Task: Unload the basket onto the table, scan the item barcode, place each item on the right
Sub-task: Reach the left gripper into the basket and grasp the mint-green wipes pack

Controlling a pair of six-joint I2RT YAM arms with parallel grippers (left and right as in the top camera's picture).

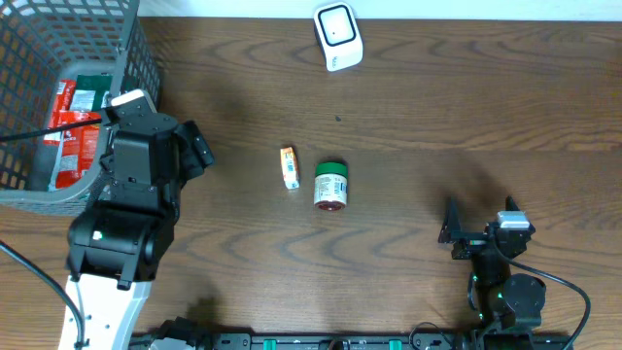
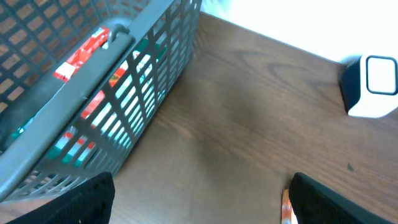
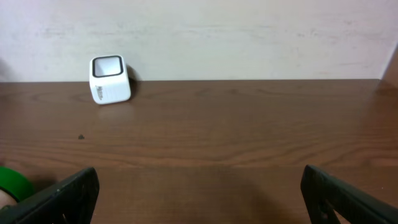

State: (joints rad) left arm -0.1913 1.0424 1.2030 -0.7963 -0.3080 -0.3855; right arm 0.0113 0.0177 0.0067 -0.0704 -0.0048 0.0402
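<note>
Left hand [image 1: 194, 148] at 9 o'clock in overhead view, released, empty, just beside grey basket [image 1: 136, 58]. Right hand [image 1: 454, 233] at 4 o'clock, released too, nothing between fingers. Orange-white box [image 1: 290, 167] and green-lidded jar [image 1: 330, 187] mid-counter [image 1: 437, 117], jar on its side at 4 o'clock of box, close but not touching; both well apart from either hand. White scanner [image 1: 338, 36] at 12 o'clock by far edge. Red and green packets [image 1: 73, 126] inside basket.
</note>
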